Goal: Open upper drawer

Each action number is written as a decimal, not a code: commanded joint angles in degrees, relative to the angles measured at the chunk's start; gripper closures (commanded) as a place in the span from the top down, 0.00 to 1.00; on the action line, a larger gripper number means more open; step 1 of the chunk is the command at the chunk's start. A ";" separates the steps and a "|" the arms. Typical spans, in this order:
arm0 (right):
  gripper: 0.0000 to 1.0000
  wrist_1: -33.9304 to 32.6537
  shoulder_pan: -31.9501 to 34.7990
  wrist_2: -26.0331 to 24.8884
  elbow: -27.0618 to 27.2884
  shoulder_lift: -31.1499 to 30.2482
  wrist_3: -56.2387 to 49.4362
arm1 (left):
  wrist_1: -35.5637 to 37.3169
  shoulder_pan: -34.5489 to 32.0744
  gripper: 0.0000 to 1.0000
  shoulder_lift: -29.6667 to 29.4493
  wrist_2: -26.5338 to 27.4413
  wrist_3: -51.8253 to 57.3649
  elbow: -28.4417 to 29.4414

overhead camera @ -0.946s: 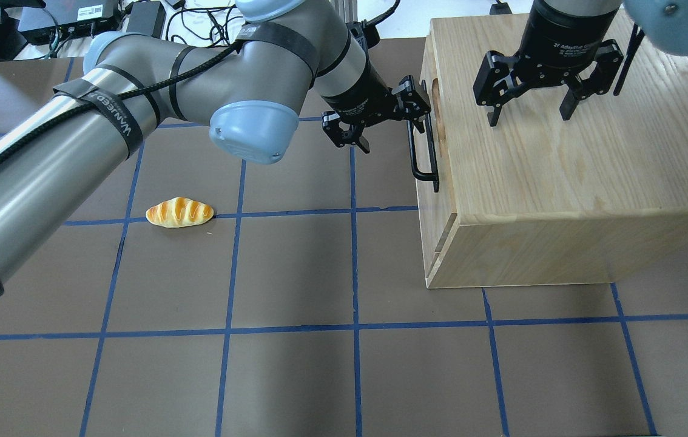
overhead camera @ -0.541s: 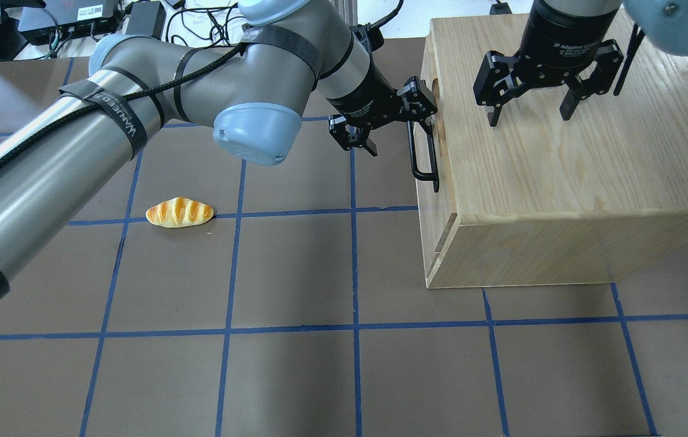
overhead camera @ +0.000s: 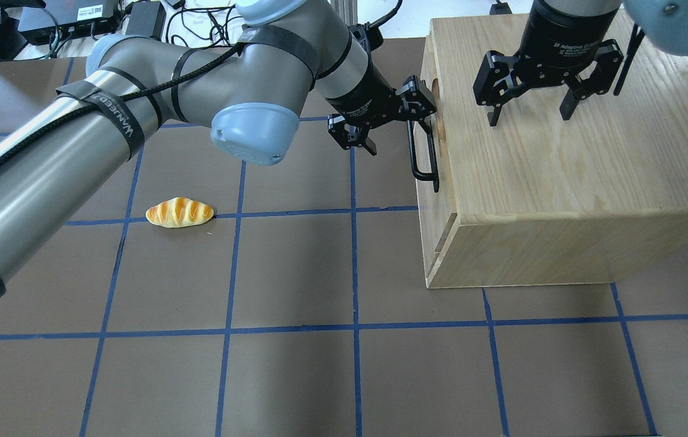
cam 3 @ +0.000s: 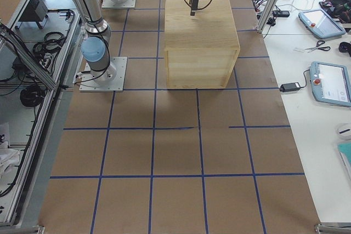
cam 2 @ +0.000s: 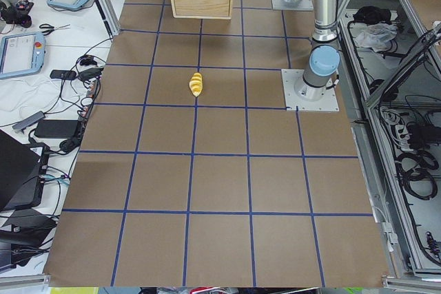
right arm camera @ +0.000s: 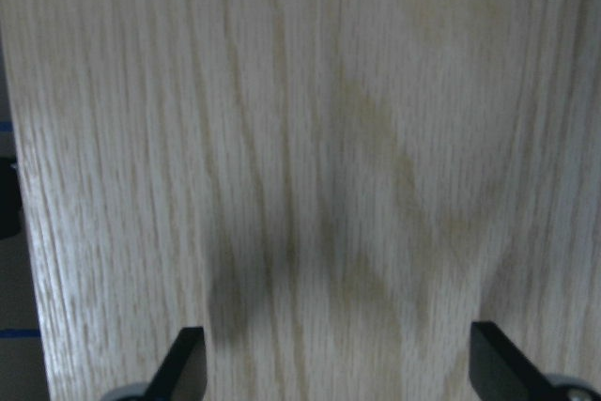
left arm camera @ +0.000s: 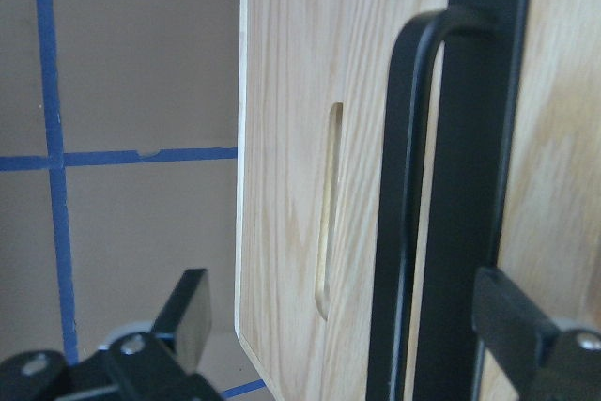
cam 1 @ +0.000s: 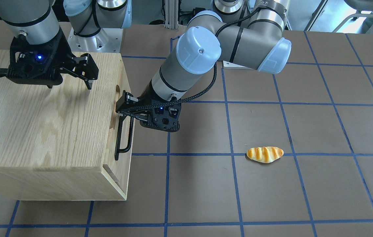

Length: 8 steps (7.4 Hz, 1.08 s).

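The light-wood box [overhead camera: 562, 158] stands at the right of the overhead view, its front facing left. The upper drawer [overhead camera: 446, 191] is closed, flush with the front. Its black bar handle [overhead camera: 423, 152] and oval slot [overhead camera: 437, 91] show there and in the left wrist view, handle [left arm camera: 413, 232] and slot [left arm camera: 329, 213]. My left gripper [overhead camera: 401, 128] is open at the handle's far end. In the wrist view the bar lies between the fingers [left arm camera: 188, 326], close to the right one. My right gripper [overhead camera: 529, 115] is open, fingertips down just above the box top [right arm camera: 310, 138].
A toy bread roll [overhead camera: 180, 212] lies on the brown mat left of the box, also in the front view [cam 1: 264, 154]. Blue tape lines grid the table. Cables and electronics [overhead camera: 65, 24] sit beyond the far left edge. The left arm's elbow [overhead camera: 253, 127] hangs over the mat.
My left gripper has barely moved, staying at the far end of the drawer handle. The right gripper and the drawer have not moved.
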 commanded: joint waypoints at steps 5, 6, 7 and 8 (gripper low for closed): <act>1.00 0.00 0.00 0.00 0.00 0.00 0.04 | 0.28 0.92 1.00 -0.99 0.11 0.97 -0.52; 1.00 0.00 -0.08 0.00 0.09 0.00 0.04 | 0.28 0.92 1.00 -1.08 0.11 0.97 -0.78; 1.00 0.00 -0.09 0.00 0.00 0.00 -0.05 | 0.28 0.92 1.00 -1.25 0.11 0.97 -0.96; 1.00 0.00 0.00 0.00 0.09 0.00 -0.05 | 0.28 0.92 1.00 -1.08 0.11 1.50 -0.96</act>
